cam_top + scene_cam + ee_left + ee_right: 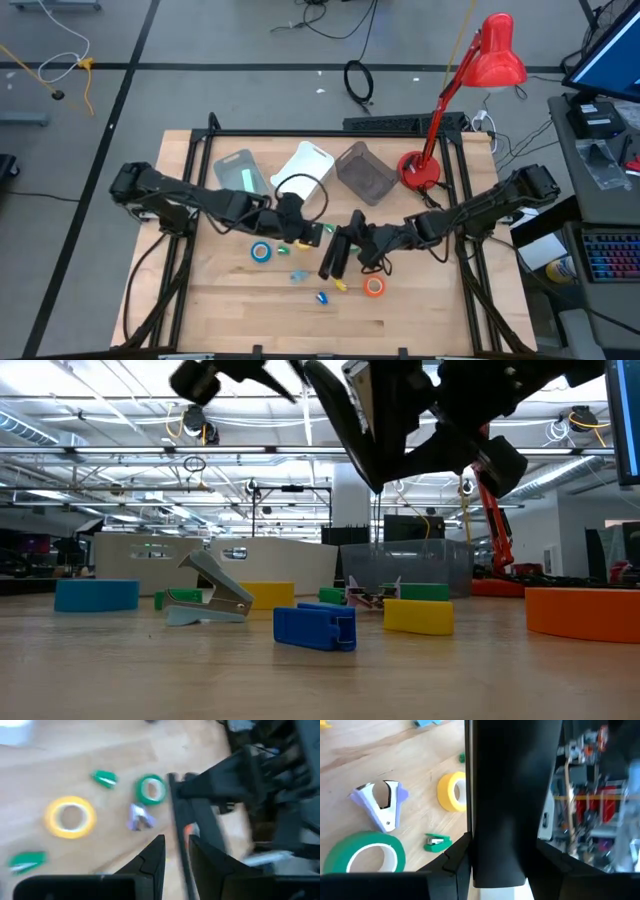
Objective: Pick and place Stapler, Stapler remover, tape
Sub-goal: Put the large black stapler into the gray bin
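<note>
Two arms meeting over the middle of the tabletop. Clamped in the right claw: a black stapler, lifted clear of the wood and tilted, seen high up in the low view. Close by and toward the left edge, the left claw, fingers apart by a narrow gap, hovering above the small items.

Four tapes lying flat on the wood:
- blue tape, left of centre
- orange tape, nearer the right edge and just beyond the stapler's tip
- yellow tape and green tape, near each other under the claws

Between those two, a pale purple remover, with a green mini stapler beside it. Nearer the front edge, a pale blue remover, a blue mini stapler and a yellow one, all apart from one another.

Along the far edge, a clear bin, a white bin, a mesh basket and a red lamp.
</note>
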